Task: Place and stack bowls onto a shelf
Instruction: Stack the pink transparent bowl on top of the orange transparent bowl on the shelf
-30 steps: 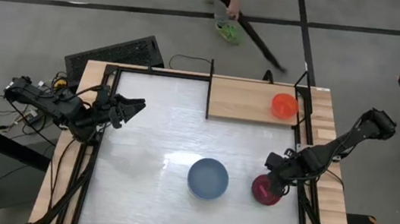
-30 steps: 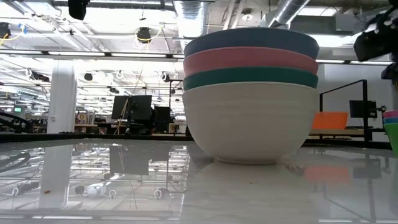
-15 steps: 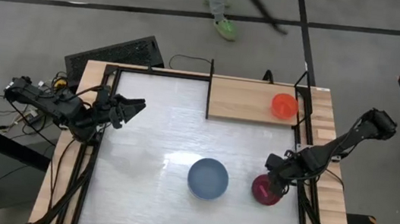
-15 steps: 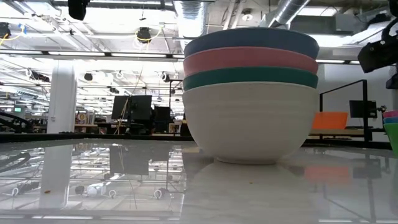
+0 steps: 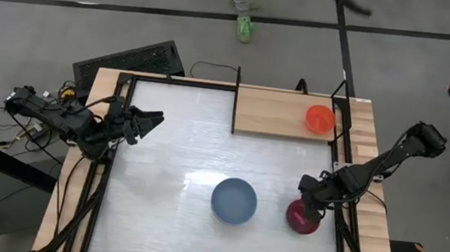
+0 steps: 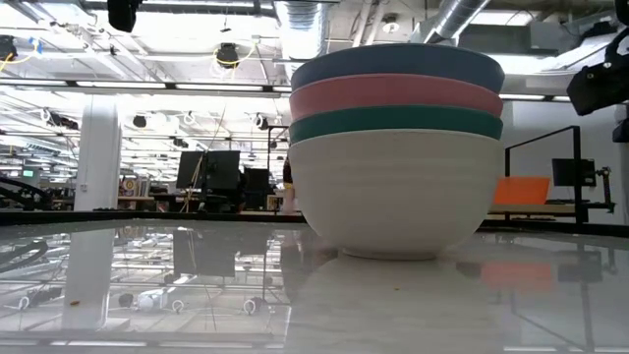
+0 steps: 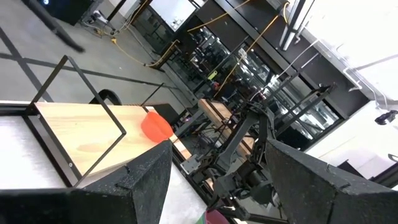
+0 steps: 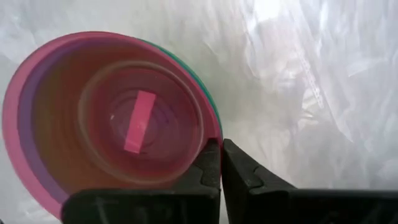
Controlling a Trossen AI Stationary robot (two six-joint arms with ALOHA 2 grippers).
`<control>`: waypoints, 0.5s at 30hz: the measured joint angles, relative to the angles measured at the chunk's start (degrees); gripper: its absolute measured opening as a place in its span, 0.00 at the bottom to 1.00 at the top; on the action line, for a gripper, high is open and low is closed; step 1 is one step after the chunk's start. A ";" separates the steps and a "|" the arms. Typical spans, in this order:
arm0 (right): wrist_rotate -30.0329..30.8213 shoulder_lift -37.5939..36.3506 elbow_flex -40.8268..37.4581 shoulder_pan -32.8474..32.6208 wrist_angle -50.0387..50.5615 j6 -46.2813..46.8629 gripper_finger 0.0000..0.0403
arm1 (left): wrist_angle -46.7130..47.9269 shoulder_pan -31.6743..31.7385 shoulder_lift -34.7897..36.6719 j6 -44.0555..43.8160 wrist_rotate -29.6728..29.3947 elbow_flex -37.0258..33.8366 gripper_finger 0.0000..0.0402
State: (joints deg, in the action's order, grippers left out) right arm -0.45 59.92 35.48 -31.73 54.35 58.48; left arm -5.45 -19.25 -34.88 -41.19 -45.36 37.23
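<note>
A stack of small bowls, maroon on top (image 5: pixel 303 218) with a green rim (image 8: pixel 198 79) showing beneath, stands on the white table at the near right. My right gripper (image 5: pixel 302 206) is shut on the top bowl's rim. A stack of larger bowls (image 6: pixel 395 147), blue on top (image 5: pixel 235 200), sits mid-table on its white bottom bowl. One red bowl (image 5: pixel 320 119) rests on the wooden shelf (image 5: pixel 278 114) at the far right. My left gripper (image 5: pixel 155 121) waits open at the table's left, holding nothing. My right gripper pinches the maroon bowl's rim (image 8: pixel 215 133) with one finger (image 8: pixel 209 163) inside the bowl and the other outside. The fingers come from above, slanting in from the table's right. The bowl sits upright in its stack, which rests on the table.
Thin black posts (image 5: pixel 236 101) frame the shelf, and a black frame runs along the table's edges (image 5: pixel 341 235). Bare white tabletop lies between the two stacks and the shelf. A person's foot (image 5: pixel 243 27) shows on the floor beyond the far edge.
My right gripper has sunk a little onto the small stack. A person on the floor beyond the table has moved.
</note>
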 joint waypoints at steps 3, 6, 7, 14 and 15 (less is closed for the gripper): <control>0.07 0.00 0.06 0.00 -0.71 0.01 0.08 | 0.00 -0.01 0.01 0.00 0.00 0.00 0.61; 0.63 0.00 0.98 0.00 -0.66 -0.01 0.07 | 0.02 -0.01 0.01 0.00 0.00 0.00 0.61; 0.87 0.00 1.36 0.00 -0.66 -0.15 0.06 | 0.00 0.01 0.01 0.00 0.00 0.00 0.61; 1.86 0.00 2.89 0.00 -0.58 -0.21 0.11 | 0.03 0.00 0.01 0.22 0.00 0.00 0.61; 1.88 0.00 2.89 0.00 -0.62 -0.11 0.14 | 0.02 -0.01 0.01 0.24 0.00 0.00 0.61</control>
State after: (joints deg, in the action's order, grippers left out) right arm 1.43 59.92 38.37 -31.73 53.73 58.36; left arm -5.43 -19.26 -34.87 -40.95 -45.36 37.23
